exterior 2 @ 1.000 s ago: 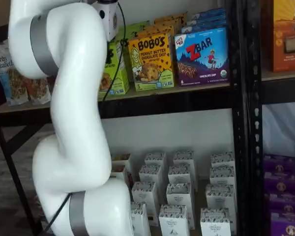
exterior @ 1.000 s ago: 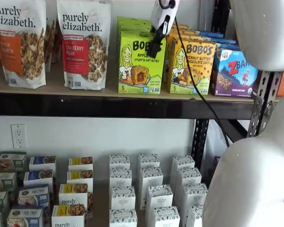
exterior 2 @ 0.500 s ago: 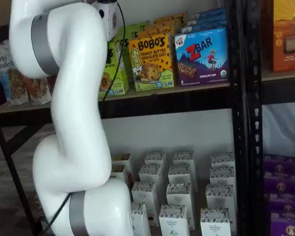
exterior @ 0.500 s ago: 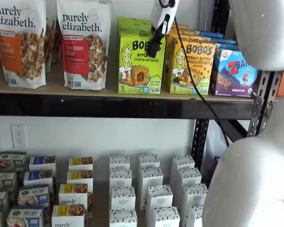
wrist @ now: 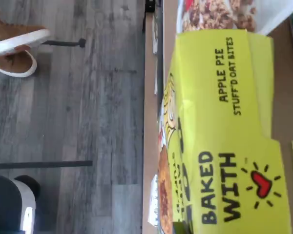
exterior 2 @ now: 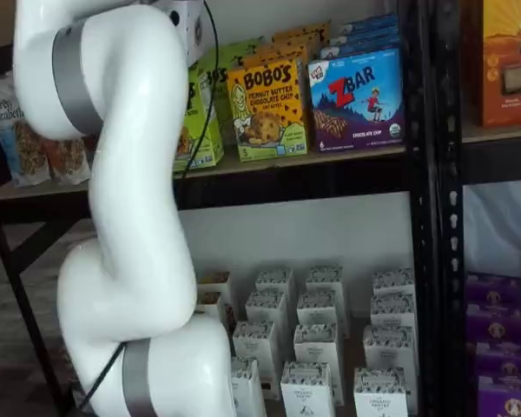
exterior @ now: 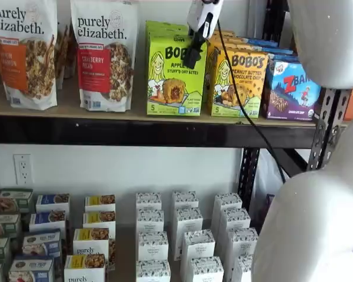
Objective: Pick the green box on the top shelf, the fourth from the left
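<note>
Bobo's Apple Pie green box: upright on top shelf, front-facing for access; gripper at its upper front; finger spacing indeterminable.

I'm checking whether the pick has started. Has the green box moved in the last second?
Yes. In a shelf view the green box sits slightly higher against the top shelf beam, and the gripper rose with it.
</note>
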Controlling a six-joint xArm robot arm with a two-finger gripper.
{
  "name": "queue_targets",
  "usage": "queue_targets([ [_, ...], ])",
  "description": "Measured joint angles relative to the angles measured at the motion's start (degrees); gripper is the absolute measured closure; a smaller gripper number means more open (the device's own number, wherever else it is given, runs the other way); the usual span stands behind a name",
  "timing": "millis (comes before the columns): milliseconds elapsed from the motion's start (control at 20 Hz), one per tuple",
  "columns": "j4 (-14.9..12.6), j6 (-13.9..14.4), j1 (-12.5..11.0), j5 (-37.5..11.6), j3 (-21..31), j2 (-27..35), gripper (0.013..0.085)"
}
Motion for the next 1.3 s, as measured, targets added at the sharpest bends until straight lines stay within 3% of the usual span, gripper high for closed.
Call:
queue_targets([
  [850, 2.2, -1.3, -2.6, 4.3, 5.6, -8.4, 0.0730],
  [1300, 1.9, -2.3, -4.0, 5.8, 9.4, -13.5, 0.0730],
])
